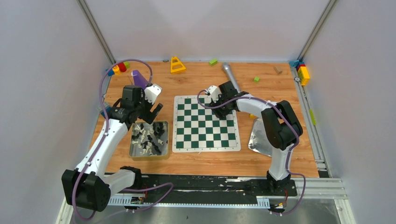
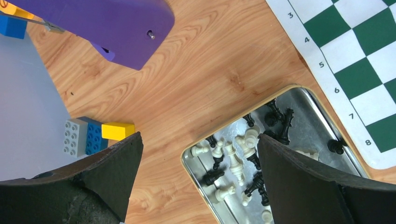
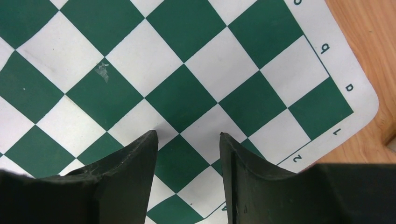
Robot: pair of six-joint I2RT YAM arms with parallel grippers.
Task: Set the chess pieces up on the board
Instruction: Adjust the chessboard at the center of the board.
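Left pincer is hanging fully spread above the tray of chess pieces; right pincer is hovering parted, empty, over the board. Targeting one isolated piece seems wisest.

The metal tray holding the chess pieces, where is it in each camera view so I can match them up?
Top external: the tray lies left of centre, just left of the board.
Left wrist: the tray is at bottom centre to right, running off the lower edge.
Right wrist: not in it.
Shared landmark: the board, its green and white squares in all three views.
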